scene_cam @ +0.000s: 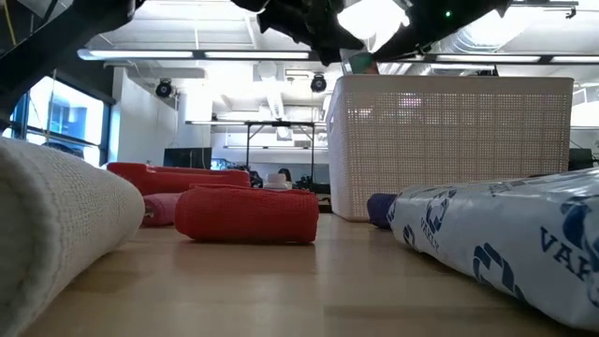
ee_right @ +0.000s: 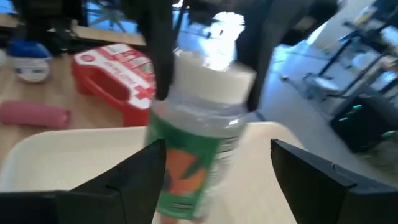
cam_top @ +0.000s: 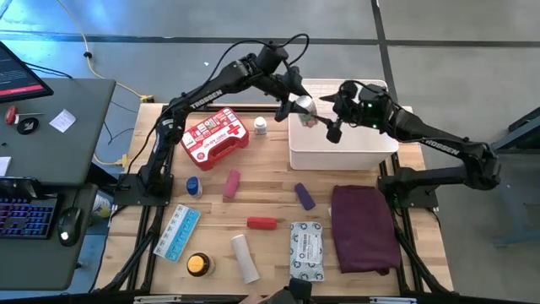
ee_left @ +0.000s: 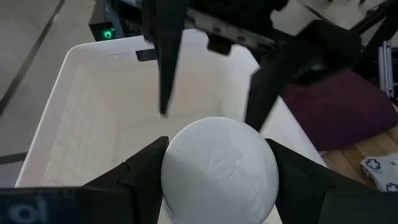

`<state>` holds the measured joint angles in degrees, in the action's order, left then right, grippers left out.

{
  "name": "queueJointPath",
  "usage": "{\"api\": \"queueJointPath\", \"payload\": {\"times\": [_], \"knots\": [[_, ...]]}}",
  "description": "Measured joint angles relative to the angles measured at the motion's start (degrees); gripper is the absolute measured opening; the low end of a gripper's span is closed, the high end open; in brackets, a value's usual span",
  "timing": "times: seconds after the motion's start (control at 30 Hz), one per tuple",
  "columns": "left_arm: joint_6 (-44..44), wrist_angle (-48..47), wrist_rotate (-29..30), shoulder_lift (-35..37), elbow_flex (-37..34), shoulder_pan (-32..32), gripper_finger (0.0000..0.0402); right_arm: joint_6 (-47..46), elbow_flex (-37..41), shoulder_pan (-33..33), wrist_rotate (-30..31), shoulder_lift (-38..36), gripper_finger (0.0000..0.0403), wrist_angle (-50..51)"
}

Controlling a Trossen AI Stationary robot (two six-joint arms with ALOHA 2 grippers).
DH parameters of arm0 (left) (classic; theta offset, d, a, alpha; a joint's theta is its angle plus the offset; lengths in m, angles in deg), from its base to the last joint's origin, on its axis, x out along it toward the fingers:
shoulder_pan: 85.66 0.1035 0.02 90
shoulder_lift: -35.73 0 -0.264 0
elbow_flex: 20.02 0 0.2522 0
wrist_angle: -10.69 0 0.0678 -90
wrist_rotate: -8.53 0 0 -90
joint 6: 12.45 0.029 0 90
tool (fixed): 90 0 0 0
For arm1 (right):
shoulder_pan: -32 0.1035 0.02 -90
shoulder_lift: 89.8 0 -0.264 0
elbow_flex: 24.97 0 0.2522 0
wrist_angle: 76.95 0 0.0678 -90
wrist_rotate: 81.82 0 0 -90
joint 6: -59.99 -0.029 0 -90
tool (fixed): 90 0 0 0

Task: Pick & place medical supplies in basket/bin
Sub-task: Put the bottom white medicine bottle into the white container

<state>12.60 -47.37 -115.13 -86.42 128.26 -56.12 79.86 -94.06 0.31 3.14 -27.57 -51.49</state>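
Nearest: white cap of bottle (ee_left: 219, 167), between left gripper (ee_left: 214, 171) jaws.
Bottle: green-orange label, over white basket (cam_top: 342, 148) at the tabletop's far edge.
Left jaws: closed on the cap end.
Right gripper (cam_top: 335, 118): jaws spread, short of the bottle body, not touching.
Handling: likely light, rigid, slick plastic; take the straight body.

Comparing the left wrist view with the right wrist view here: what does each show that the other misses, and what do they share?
Only the left wrist view shows the bottle's white cap end-on, clamped between the left gripper fingers, plus the maroon cloth beyond the basket.

Only the right wrist view shows the bottle's green and orange label, the red first-aid case, a pink tube and a blue-capped bottle; the right gripper stands open in front of the bottle without touching it.

Both show the bottle held over the white basket.
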Motion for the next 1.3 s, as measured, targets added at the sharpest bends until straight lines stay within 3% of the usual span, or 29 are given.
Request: {"api": "queueJointPath", "payload": {"times": [0.1, 0.3, 0.57, 1.13, 1.3], "knots": [[-0.1, 0.0, 0.2, 0.0, 0.0, 0.1, 0.0263, -1.2, 0.0, -0.2, -2.8, 2.5, 0.028, -2.3], [0.2, 0.7, 0.9, 0.0, 0.0, -0.2, 0.0282, -2.3, 0.0, -2.0, -2.8, 6.5, 0.028, -7.8], [0.2, 0.8, 2.2, 0.1, 0.0, -0.7, 0.0264, -7.0, 0.0, -4.4, -11.9, 7.9, 0.028, -9.7], [-1.5, 3.6, 3.9, 0.4, 0.2, 0.7, 0.0264, -7.4, 0.1, -4.4, -11.8, 6.7, 0.0281, -12.7], [-1.4, 3.3, 2.9, 0.3, 0.1, 2.0, 0.0264, -7.0, 0.0, -4.4, -12.0, 6.5, 0.0304, -13.3]]}}
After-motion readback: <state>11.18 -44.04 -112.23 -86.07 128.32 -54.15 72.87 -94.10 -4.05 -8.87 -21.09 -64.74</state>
